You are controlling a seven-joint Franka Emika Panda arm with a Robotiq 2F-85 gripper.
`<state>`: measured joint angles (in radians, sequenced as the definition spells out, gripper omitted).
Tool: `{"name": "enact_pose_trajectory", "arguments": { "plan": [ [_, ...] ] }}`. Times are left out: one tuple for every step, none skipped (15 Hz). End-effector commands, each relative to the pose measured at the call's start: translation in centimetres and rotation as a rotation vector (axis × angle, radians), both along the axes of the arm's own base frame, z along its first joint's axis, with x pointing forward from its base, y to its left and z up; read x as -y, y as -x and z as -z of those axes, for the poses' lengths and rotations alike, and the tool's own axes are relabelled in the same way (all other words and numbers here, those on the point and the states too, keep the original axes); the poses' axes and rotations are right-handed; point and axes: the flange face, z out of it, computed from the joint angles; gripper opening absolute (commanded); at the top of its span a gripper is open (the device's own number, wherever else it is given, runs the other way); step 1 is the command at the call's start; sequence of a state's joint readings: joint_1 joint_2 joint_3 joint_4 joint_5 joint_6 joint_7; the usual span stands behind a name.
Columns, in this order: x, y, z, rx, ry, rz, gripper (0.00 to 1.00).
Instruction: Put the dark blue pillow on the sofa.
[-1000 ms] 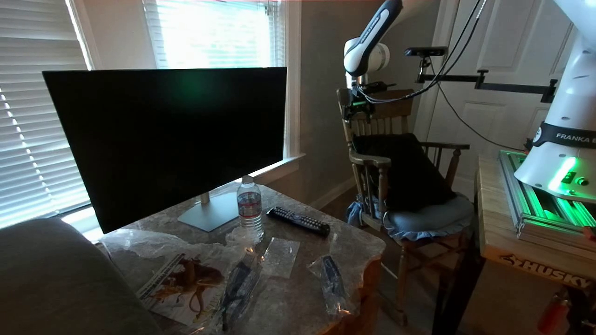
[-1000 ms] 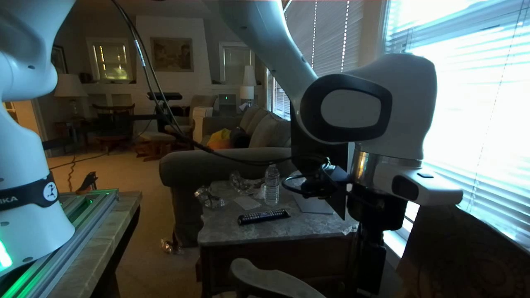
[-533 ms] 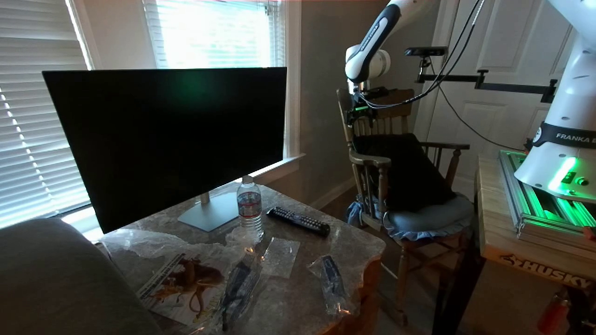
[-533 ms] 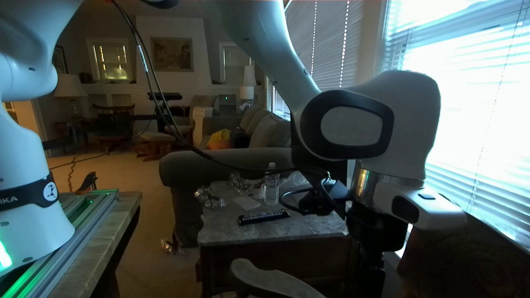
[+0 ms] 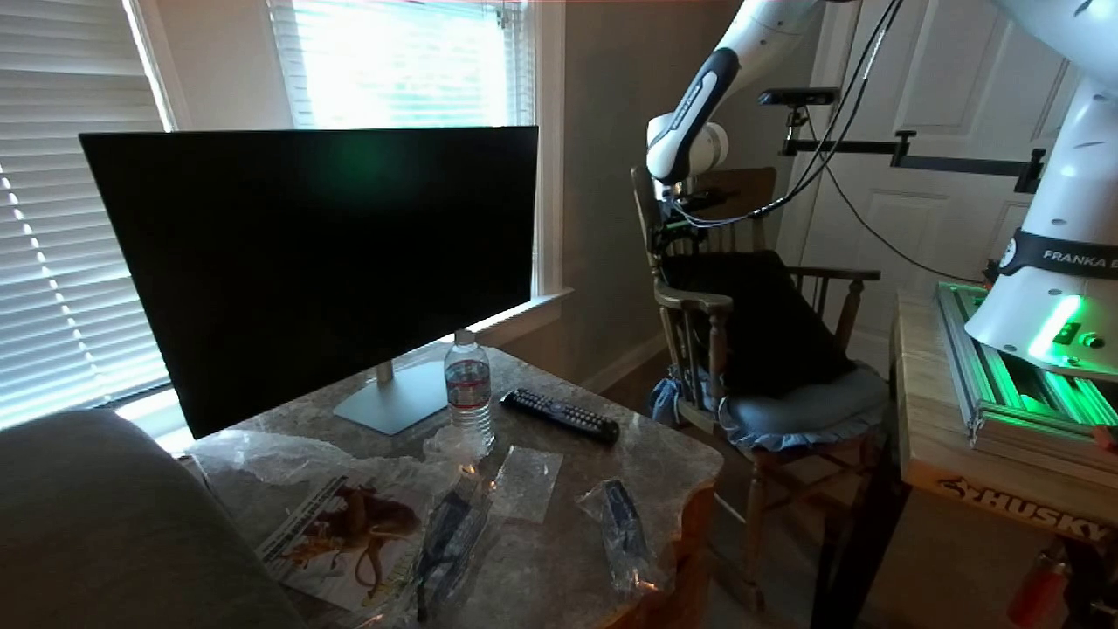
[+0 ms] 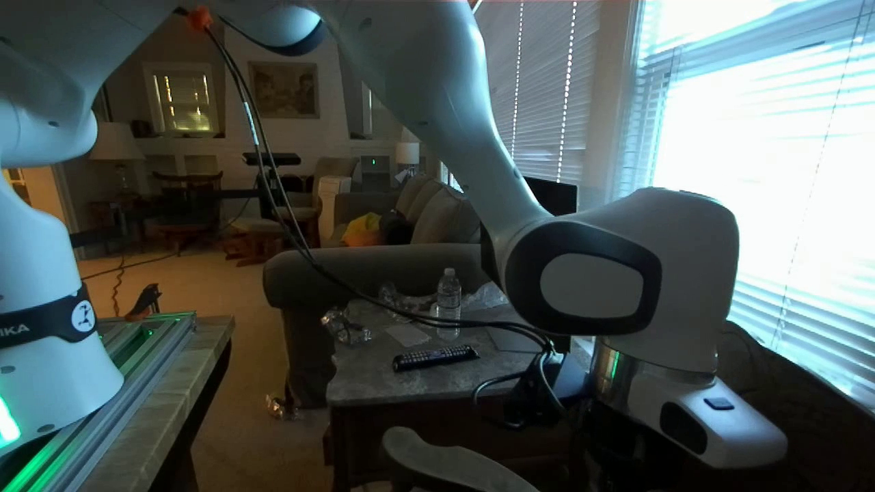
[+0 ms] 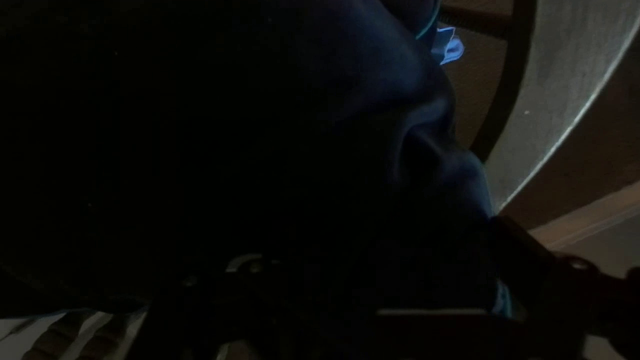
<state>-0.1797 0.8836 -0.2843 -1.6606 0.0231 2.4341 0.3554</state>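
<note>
The dark blue pillow (image 5: 760, 319) leans on the wooden chair, its top edge along the backrest, in an exterior view. It fills most of the wrist view (image 7: 395, 65) as a very dark shape. My gripper (image 5: 677, 242) points down at the pillow's upper corner on the window side. In the wrist view the gripper (image 7: 377, 247) is open, its dark fingers wide apart with the pillow's top edge between them. Contact is too dark to tell. The sofa shows as a grey rounded arm in both exterior views (image 5: 105, 515) (image 6: 369, 263). The fingers are lost in shadow in an exterior view.
The chair has wooden armrests (image 5: 694, 301) and a blue-grey seat cushion (image 5: 803, 406). A side table (image 5: 646, 437) between chair and sofa holds a monitor (image 5: 332, 271), a bottle (image 5: 469, 393), a remote (image 5: 559, 415) and plastic bags. Cables (image 6: 410, 314) hang from the arm.
My gripper has moved steadily down, from in front of the chair's backrest to the pillow's top corner. The pillow has not visibly moved in the exterior view.
</note>
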Motion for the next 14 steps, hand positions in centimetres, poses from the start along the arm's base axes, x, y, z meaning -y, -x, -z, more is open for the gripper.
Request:
{"name": "enact_pose_trajectory", "arguments": {
  "plan": [
    [0.8, -0.8, 1.9, -0.001, 0.028, 0.005, 0.99],
    [0.8, -1.0, 2.2, 0.002, 0.030, -0.001, 0.75],
    [0.9, -1.1, 2.5, 0.003, 0.034, -0.001, 0.76],
    [0.9, -1.2, 2.7, -0.005, 0.037, -0.006, 0.68],
    [0.9, -1.3, 2.9, -0.009, 0.045, -0.008, 0.61],
    [1.0, -1.3, 3.2, -0.008, 0.046, -0.009, 0.53],
    [1.2, -1.3, 3.4, -0.013, 0.050, -0.010, 0.46],
    [1.2, -1.2, 3.5, -0.017, 0.051, -0.012, 0.40],
    [1.3, -1.2, 3.6, -0.020, 0.049, -0.014, 0.32],
    [1.3, -1.1, 3.6, -0.022, 0.050, -0.015, 0.27],
    [1.3, -1.0, 3.5, -0.028, 0.045, -0.017, 0.19],
    [1.2, -0.9, 3.3, -0.031, 0.043, -0.019, 0.13],
    [1.2, -0.7, 3.0, -0.039, 0.036, -0.023, 0.05],
    [1.3, -0.4, 2.5, -0.049, 0.031, -0.026, 0.01]
  ]
}}
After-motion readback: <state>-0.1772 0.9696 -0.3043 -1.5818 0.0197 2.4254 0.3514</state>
